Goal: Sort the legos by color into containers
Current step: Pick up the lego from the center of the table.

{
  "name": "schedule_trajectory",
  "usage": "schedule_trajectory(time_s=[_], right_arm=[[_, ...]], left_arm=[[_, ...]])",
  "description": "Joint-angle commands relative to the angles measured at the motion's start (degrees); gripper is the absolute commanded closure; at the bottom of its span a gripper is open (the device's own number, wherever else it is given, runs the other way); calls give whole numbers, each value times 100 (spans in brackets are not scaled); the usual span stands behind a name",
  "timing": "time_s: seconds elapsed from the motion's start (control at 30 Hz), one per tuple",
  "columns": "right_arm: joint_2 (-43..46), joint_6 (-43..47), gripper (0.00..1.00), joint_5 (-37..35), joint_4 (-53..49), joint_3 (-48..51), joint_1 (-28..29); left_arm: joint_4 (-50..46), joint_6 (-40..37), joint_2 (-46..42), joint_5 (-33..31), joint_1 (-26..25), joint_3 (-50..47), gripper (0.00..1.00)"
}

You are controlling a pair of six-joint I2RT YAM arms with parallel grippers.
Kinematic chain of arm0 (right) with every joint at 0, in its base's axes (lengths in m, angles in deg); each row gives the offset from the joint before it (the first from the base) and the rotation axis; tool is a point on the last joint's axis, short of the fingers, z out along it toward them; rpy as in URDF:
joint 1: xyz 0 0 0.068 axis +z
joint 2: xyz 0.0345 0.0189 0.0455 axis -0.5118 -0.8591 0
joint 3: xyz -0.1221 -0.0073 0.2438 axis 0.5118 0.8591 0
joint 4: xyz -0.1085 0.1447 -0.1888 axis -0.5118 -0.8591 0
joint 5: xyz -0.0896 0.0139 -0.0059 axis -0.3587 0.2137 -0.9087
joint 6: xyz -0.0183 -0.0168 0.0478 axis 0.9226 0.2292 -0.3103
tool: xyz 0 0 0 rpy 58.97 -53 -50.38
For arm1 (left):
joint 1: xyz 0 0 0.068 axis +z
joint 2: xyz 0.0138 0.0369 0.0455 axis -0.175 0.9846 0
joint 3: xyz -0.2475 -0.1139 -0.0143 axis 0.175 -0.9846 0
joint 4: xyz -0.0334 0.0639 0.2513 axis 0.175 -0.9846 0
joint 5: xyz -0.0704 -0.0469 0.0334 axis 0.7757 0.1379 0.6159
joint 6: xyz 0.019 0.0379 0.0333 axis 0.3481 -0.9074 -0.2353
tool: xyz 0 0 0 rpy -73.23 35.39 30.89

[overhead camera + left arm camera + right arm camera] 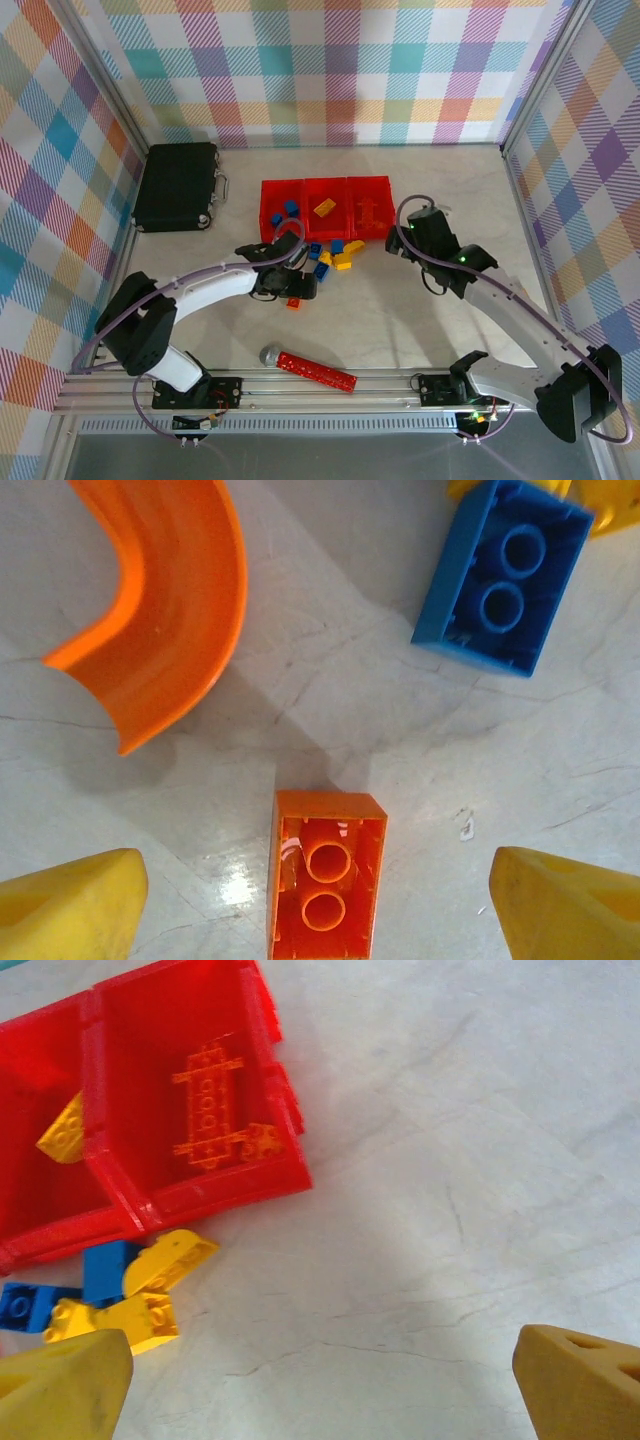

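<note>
Two robot arms, the left arm (215, 285) and the right arm (515, 305), each have smooth white curved links between chunky black joint housings. A thin grey-purple cable (399, 228) loops loosely along each. A small green light (463, 258) glows on the right arm. The left gripper (320, 910) and right gripper (320, 1380) carry blunt matte-yellow wedge fingers (70, 905); one right finger has two small holes.

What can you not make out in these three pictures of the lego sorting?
Left wrist view: orange brick, near end cut off by the bottom edge; curved orange piece, one end cut off by the top edge.
Right wrist view: middle bin, left part cut off by the left edge.
Top view: orange lego in the right bin, too small and too close to the bin's red to tell its shape.
</note>
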Motion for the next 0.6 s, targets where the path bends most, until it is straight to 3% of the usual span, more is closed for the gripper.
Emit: schedule_trajectory(time_s=[0.0, 0.37, 0.57], right_arm=[[200, -269, 1, -134, 167, 220, -109], [214, -343, 0, -6, 10, 328, -172], [326, -349, 0, -1, -17, 373, -176]], left_arm=[[-269, -48, 128, -122, -196, 199, 13], [-509, 110, 551, -376, -334, 408, 25], [-508, 300, 750, -342, -333, 448, 27]])
